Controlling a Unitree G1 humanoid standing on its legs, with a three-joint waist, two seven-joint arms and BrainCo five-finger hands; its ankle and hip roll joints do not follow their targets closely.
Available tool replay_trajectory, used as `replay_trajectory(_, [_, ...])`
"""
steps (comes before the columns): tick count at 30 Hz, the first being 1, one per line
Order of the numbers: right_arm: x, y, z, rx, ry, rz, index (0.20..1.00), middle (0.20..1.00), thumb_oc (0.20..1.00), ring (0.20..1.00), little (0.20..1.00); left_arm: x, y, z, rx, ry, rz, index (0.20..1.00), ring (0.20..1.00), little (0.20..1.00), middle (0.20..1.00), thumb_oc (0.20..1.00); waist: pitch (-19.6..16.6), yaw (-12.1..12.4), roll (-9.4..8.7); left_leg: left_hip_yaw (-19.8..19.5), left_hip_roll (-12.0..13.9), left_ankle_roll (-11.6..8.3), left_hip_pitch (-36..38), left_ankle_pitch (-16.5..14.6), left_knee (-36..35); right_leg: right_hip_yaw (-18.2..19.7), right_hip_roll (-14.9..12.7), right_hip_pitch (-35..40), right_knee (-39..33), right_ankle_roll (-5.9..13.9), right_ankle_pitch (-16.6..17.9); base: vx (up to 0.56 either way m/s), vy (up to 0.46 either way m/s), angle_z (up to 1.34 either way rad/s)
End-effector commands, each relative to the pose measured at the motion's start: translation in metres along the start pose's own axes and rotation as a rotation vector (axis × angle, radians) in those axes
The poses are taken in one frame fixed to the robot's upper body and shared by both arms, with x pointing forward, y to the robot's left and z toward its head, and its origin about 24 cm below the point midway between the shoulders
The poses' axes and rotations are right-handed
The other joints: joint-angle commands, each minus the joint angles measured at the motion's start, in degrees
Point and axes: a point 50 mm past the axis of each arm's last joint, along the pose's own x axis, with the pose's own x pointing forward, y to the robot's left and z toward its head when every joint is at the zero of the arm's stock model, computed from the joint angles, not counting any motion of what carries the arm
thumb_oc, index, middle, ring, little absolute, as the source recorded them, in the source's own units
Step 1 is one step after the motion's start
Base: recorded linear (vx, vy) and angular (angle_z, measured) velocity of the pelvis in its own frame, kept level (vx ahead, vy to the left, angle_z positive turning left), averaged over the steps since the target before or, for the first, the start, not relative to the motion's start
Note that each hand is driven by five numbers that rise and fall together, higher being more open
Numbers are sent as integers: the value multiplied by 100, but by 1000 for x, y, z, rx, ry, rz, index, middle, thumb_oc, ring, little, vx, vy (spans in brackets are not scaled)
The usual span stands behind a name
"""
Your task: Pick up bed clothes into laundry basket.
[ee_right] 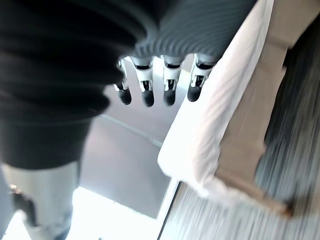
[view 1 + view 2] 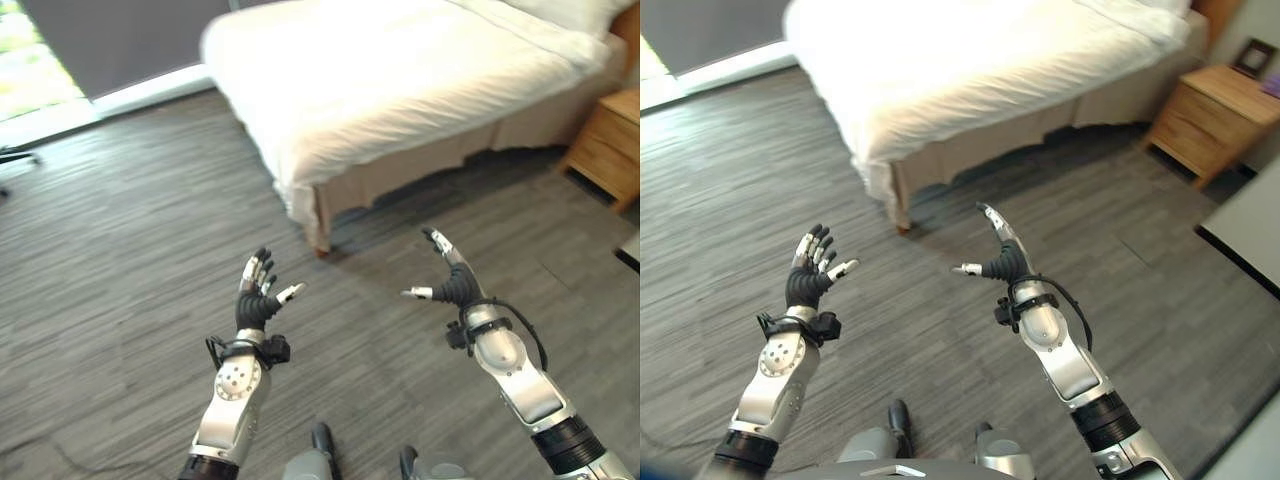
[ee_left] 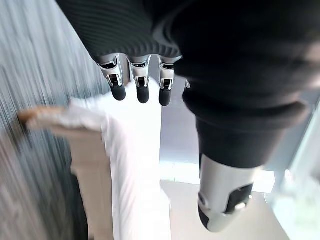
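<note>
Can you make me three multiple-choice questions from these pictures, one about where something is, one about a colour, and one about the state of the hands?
1. Where is the wooden nightstand?
A. Beside the bed, at the robot's right
B. At the window
C. Between the hands

2. What colour is the bedding?
A. Blue
B. White
C. Striped red

3. How are the left hand and right hand?
A. Both gripping cloth
B. One holding a basket
C. Both open, empty, above the floor

Answers: 1 A, it stands by the bed's right side. 2 B, the cover is white. 3 C, the fingers are spread with nothing between them.

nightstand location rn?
The wooden nightstand stands at the eye views' upper right, beside the white bed, on the robot's right.
</note>
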Motion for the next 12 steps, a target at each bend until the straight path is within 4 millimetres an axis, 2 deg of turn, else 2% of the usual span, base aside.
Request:
replay_trajectory(1, [5,-7,27,231,-143,-54,1000,1000,1000,1000,1000,5,21,19,41,-86,12,1000,1000,1000,1000,1000,-226,-43,-231,441,249,-737,776,-238,286,-278,-528,-412,-879,466,772,-21,84,111])
replay_trajectory(2, [-3,-5,22,357,-117,-56,1000,1000,1000,1000,1000,-2,29,6,70,-18,29,1000,1000,1000,1000,1000,-285,-68,-103,-43,45,-714,912,-65,-231,-432,-468,-402,-879,479,730,19,31,138])
replay_trajectory(3, [-9,-7,15,400,-91,-77,1000,1000,1000,1000,1000,-2,29,5,75,-12,26,1000,1000,1000,1000,1000,-322,-89,-138,-334,-36,-728,887,0,-452,-498,-455,-402,-879,462,766,-18,4,126])
replay_trajectory(7, [-22,-5,0,457,-33,-92,1000,1000,1000,1000,1000,-8,34,4,133,-12,9,1000,1000,1000,1000,1000,-465,-154,-122,-378,69,-693,959,65,-751,-688,-429,-342,-879,479,712,14,1,109])
replay_trajectory(12, [-29,-4,-9,458,12,-99,1000,1000,1000,1000,1000,-12,38,24,188,-98,5,1000,1000,1000,1000,1000,-464,29,-150,-481,141,-736,888,146,-751,-867,-446,-326,-879,490,710,9,10,27])
